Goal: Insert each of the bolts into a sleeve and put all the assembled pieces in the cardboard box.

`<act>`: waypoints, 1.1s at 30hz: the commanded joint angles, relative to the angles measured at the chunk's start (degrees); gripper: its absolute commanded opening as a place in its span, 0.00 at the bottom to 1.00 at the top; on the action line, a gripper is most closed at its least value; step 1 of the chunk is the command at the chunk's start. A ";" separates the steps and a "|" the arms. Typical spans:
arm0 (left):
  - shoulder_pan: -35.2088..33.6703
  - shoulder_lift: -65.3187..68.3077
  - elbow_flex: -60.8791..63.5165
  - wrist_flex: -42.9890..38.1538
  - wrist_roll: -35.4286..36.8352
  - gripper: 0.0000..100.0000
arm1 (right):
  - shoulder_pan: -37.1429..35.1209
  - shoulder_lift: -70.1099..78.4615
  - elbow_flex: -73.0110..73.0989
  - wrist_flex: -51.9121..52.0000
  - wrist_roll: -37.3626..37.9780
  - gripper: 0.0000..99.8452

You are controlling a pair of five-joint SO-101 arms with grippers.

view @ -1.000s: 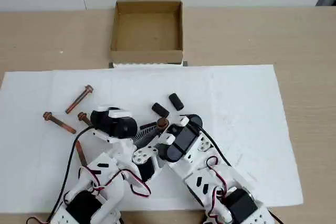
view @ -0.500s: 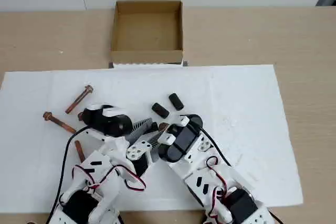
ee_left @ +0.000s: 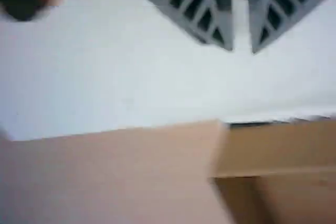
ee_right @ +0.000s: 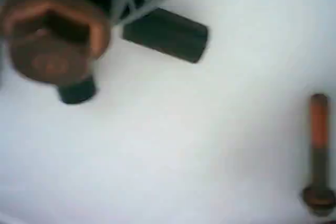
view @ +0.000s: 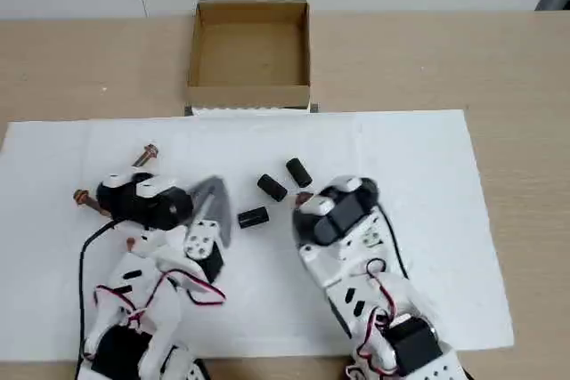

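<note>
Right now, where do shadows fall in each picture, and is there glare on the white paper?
High view: even light, no glare on the paper; soft shadows beside both arms. Left wrist view: no glare either. Right wrist view: faint shadow beside the sleeve, dark patch behind the bolt.

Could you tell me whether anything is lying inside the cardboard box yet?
No, in the high view the floor of the cardboard box is bare.
</note>
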State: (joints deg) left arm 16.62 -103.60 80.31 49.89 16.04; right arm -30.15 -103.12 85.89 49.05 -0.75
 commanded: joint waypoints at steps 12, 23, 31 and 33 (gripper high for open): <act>-13.80 -0.35 10.42 0.09 -8.09 0.01 | 7.78 24.22 -25.67 -1.71 -8.70 0.00; -13.89 -0.44 14.55 0.18 -12.22 0.01 | 9.19 63.43 -54.95 -9.71 -7.65 0.00; -13.89 -0.44 15.96 1.58 -13.80 0.01 | 9.19 86.02 -70.86 -19.38 -1.49 0.00; -13.89 -0.44 15.96 1.67 -13.80 0.01 | 9.27 92.00 -76.04 -21.32 0.44 0.00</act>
State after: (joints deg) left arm 3.08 -103.60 96.57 51.38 2.77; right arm -21.36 -17.14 19.60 31.65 -3.12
